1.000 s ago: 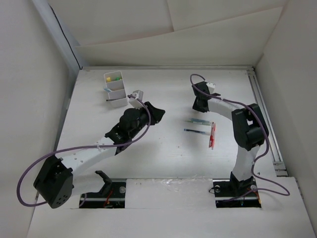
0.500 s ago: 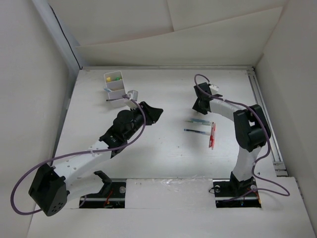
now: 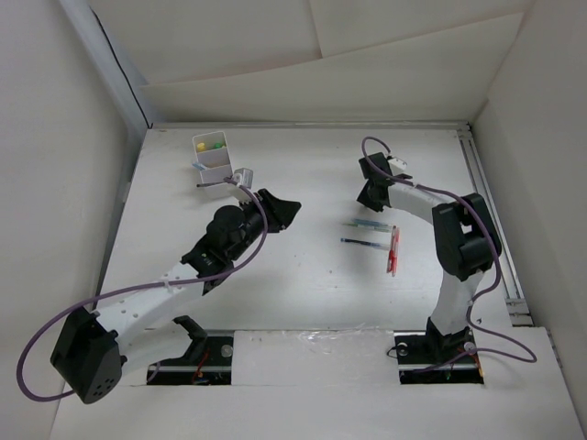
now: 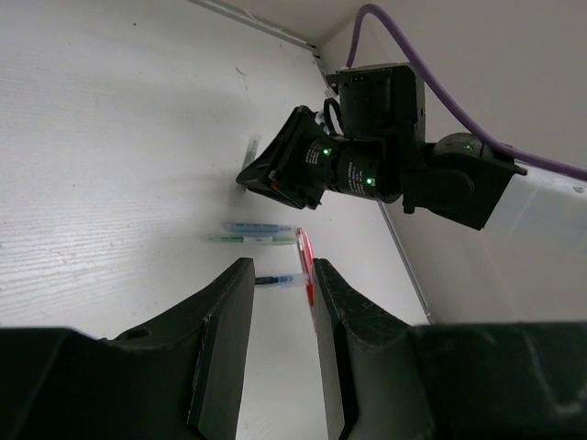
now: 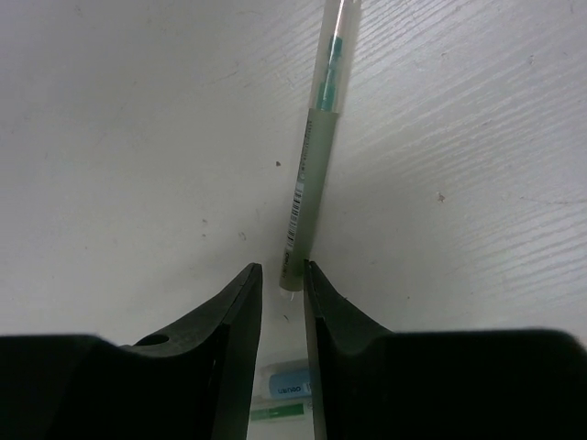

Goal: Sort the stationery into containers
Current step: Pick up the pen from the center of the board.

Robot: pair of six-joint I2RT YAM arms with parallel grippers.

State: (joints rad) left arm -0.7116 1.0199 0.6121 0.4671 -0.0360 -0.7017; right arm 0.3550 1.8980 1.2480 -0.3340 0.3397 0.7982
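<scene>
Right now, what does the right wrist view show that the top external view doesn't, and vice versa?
Only the right wrist: a pale pen with a teal core and a barcode label, lying on the table, its tip at the narrow gap between the right gripper's fingers. Only the top external: the white box holding yellow and green pieces, the left gripper, the red pens. Both: the table, the right gripper and, it seems, the light-blue pen beside it.

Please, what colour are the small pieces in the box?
The pieces are yellow and green; top view.
</scene>
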